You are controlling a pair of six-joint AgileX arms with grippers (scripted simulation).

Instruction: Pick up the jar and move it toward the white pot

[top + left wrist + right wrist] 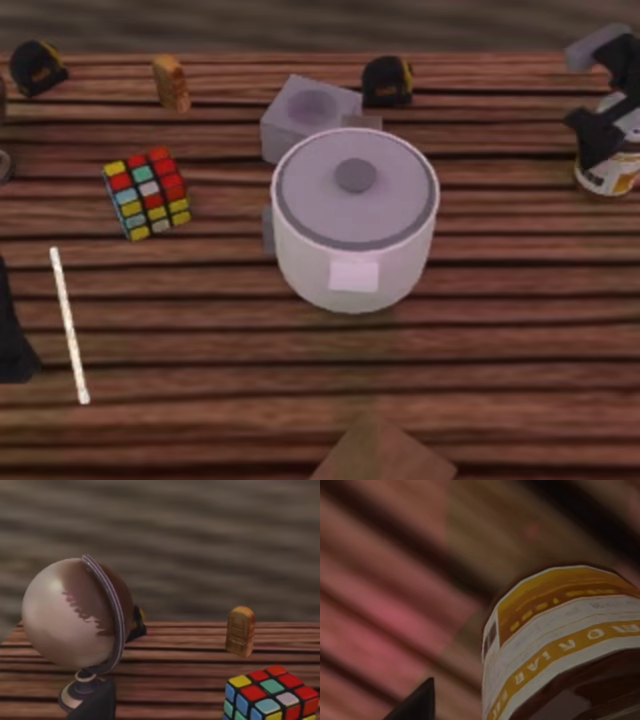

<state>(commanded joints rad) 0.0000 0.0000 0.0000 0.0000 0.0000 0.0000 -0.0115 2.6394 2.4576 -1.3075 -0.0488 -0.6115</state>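
Observation:
The jar (612,178) stands at the far right edge of the table, showing a white and orange-yellow label; most of its top is hidden under my right gripper (603,148). In the right wrist view the jar (560,640) fills one side, its dark brown contents below the label. One dark fingertip (420,702) stands apart from it with bare wood between, so the gripper is open around the jar. The white pot (355,225), with a grey-ringed lid and grey knob, stands mid-table, well left of the jar. My left gripper (12,335) is parked at the left edge.
A grey block with a round hollow (305,115) sits just behind the pot. A colour cube (148,192), a white stick (68,325), two black tape measures (38,66) (388,82) and a brown loaf-shaped piece (171,83) lie left and back. A globe (75,615) stands near the left arm.

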